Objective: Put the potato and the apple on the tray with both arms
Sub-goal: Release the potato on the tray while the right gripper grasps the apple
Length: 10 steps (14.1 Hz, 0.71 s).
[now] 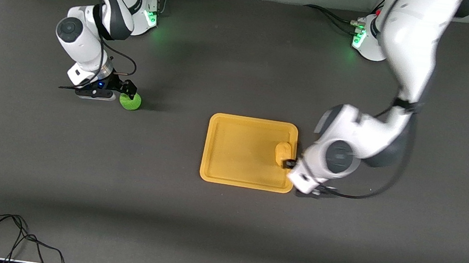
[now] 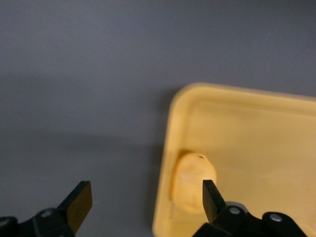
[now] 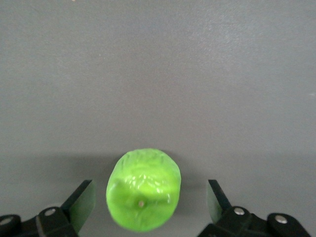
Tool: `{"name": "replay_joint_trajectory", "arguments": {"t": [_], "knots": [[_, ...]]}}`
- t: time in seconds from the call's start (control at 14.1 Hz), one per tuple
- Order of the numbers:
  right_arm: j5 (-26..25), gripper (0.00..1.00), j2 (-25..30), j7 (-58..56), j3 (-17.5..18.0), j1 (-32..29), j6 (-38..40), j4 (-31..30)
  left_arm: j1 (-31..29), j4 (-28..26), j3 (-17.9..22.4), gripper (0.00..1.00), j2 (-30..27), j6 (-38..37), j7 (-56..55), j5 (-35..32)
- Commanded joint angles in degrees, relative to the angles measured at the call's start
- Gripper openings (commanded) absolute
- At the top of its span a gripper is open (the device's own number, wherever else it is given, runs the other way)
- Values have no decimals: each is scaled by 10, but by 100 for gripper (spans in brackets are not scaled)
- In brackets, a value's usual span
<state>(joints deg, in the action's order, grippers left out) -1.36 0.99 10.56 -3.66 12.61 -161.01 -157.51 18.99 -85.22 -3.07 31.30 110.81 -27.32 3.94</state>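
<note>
yellow-tan potato (image 1: 283, 153) lies in the orange tray (image 1: 233, 176), left gripper (image 2: 143, 207) released over it. green apple (image 1: 130, 101) waits on the bench, between the right gripper's (image 3: 148, 202) open jaws, ungrasped.

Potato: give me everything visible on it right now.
The potato is a small, smooth, oval yellow-tan lump, slightly paler than the tray and plastic-looking, with one tiny dark speck. It lies in the tray, against the rim at the left arm's end. The left pincer is open at that rim: one finger stands in front of the potato, the other over bare table, so nothing grips it. Whether that finger touches it cannot be told.
</note>
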Motion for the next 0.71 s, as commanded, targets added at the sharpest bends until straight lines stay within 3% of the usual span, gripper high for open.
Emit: {"name": "replay_joint_trajectory", "arguments": {"t": [0.0, 0.21, 0.28, 0.35, 0.43, 0.64], "knots": [[0, 100, -64, 18, -4, 5, -81, -2, -48, -21, -2, 100, -111, -66, 73, -10], [0, 100, -101, 24, -4, 10, -127, -2, -107, -27, 2, 100, -177, -120, 187, -13], [0, 94, -107, 24, -4, 10, -134, -2, -118, -48, 2, 99, -202, -139, 208, -15], [0, 75, -107, 24, -4, 11, -132, -2, -118, -89, 2, 99, -231, -130, 213, -33], [-1, 63, -102, 24, -4, 11, -126, -1, -118, -125, 2, 99, -254, -102, 213, -65], [-1, 56, -82, 23, -4, 11, -97, 4, -120, -142, 3, 99, -275, -79, 224, -73]]}}
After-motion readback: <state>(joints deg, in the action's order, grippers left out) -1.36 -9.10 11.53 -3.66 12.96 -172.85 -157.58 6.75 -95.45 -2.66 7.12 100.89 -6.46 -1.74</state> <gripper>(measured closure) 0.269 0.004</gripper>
